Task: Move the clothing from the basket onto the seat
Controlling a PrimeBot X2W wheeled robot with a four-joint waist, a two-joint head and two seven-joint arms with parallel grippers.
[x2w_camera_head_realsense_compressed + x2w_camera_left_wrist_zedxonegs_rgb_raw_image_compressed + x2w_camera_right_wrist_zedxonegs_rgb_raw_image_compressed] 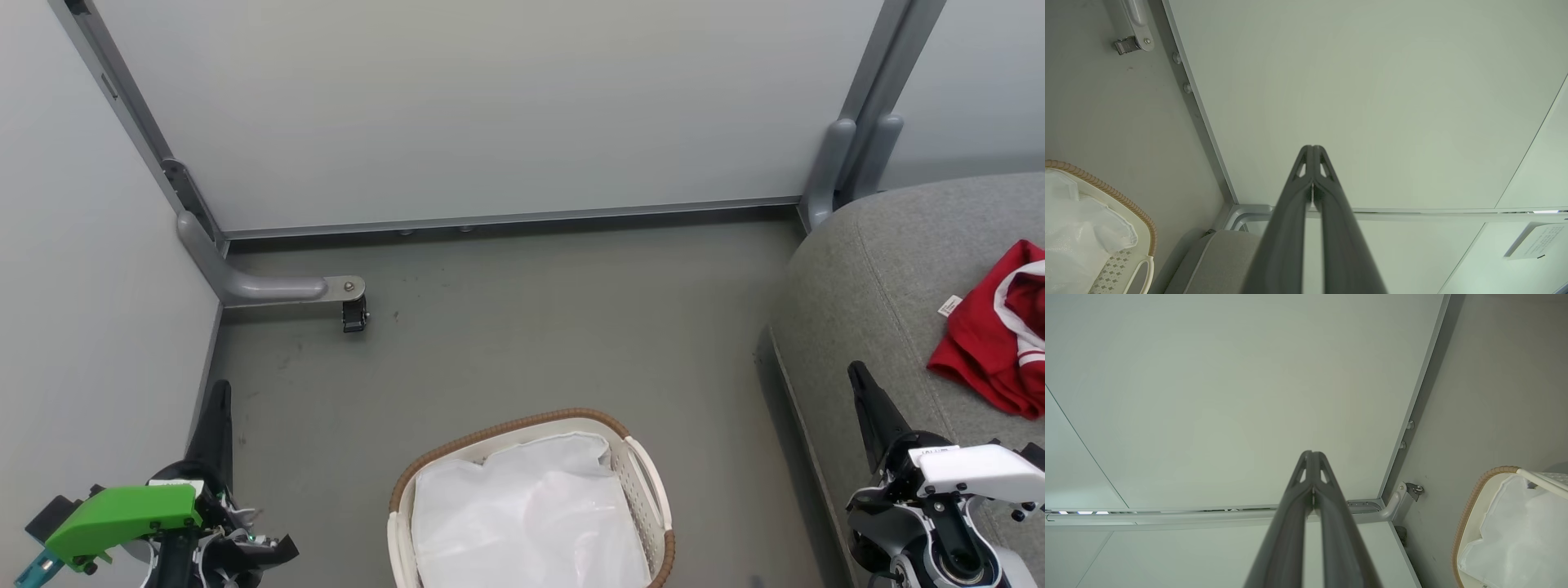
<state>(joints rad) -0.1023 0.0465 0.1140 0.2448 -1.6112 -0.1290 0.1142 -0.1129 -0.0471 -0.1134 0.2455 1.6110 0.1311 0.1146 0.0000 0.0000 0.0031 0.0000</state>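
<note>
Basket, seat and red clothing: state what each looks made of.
Basket: likely smooth cream plastic, with punched holes in its wall; the brown rim looks woven, perhaps rattan or imitation. Seat: matte grey upholstery cloth, with a fine weave and a stitched seam. Clothing: soft red fabric, crumpled in folds, white trim.

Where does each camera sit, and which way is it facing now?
Head view: on the head, looking forward and down at basket, seat and clothing; left gripper lower left, right gripper lower right.
Left wrist view: on the left wrist, along its shut fingers toward the white partition.
Right wrist view: on the right wrist, along its shut fingers toward the same partition.
Both wrist views share the basket and the partition's castor foot.
</note>
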